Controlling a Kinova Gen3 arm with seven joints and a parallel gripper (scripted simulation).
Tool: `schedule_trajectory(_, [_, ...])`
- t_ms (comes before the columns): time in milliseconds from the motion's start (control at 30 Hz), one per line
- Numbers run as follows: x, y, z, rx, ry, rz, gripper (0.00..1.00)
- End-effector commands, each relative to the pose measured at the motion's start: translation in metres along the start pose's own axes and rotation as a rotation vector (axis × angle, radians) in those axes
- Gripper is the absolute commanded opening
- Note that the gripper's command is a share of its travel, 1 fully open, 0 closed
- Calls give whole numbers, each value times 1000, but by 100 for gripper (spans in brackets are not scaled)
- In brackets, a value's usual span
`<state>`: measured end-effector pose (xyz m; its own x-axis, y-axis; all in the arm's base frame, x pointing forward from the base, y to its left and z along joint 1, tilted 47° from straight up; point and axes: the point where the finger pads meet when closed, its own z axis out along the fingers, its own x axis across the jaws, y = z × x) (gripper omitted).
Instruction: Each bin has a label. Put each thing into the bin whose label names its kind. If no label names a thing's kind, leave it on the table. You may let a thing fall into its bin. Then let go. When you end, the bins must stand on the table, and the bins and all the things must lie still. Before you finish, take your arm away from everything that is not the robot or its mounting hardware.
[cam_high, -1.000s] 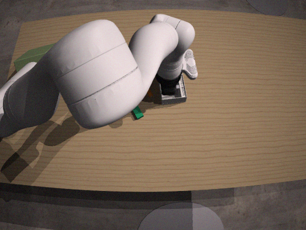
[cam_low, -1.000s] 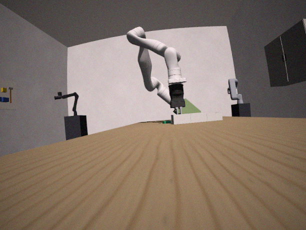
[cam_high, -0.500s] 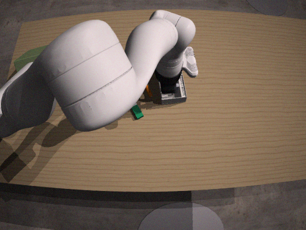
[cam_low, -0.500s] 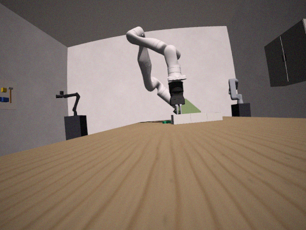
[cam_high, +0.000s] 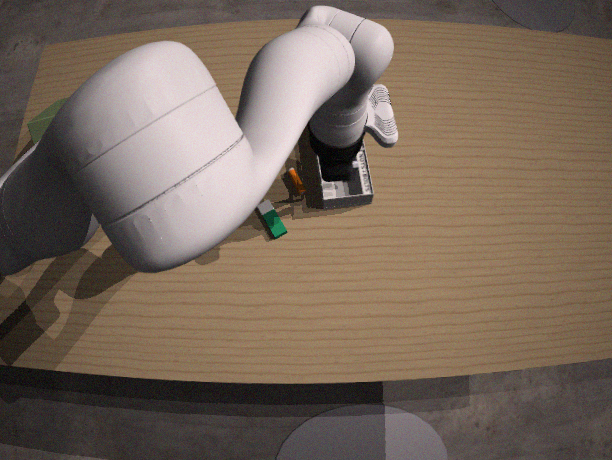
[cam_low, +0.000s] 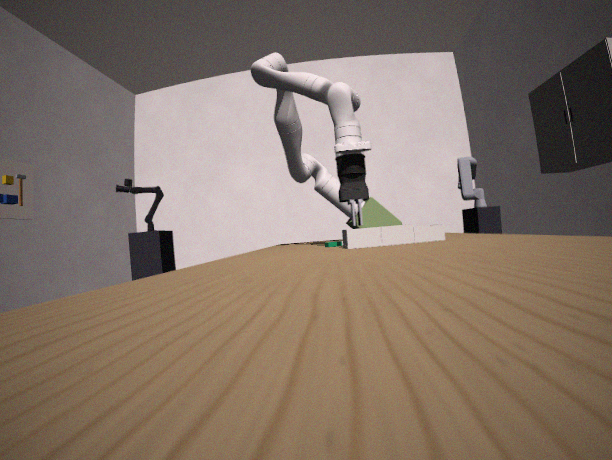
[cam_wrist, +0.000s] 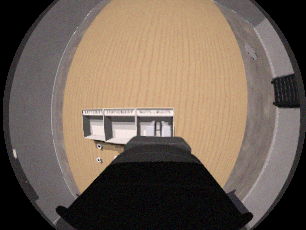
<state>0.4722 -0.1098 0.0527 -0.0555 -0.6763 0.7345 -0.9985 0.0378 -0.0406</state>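
Simply green, with a grey end (cam_high: 265, 207).

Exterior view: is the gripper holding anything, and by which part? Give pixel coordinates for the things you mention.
Can't tell. The fingers of the gripper (cam_high: 343, 171) (cam_low: 356, 225) (cam_wrist: 161, 130) stand close together, but no view settles whether something small sits between them.

1. We see an arm (cam_high: 295, 75) (cam_low: 307, 80) of smooth white, with rounded, tube-like parts.
2. We notice thin dark lines which go around its segments.
3. We find a pale, ridged piece near its wrist.
4. We see a black gripper body; its slim fingers (cam_low: 354, 214) look grey in the exterior view.
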Motion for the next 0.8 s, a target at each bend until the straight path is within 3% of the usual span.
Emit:
schedule_trajectory(0, [-1, -3, -13, 11, -5, 1, 31])
schedule_trajectory(100, [-1, -3, -23, 11, -5, 1, 31])
schedule_trajectory(267, [-1, -3, -23, 11, -5, 1, 31])
schedule_trajectory(767, [-66, -2, -24, 11, -5, 1, 31])
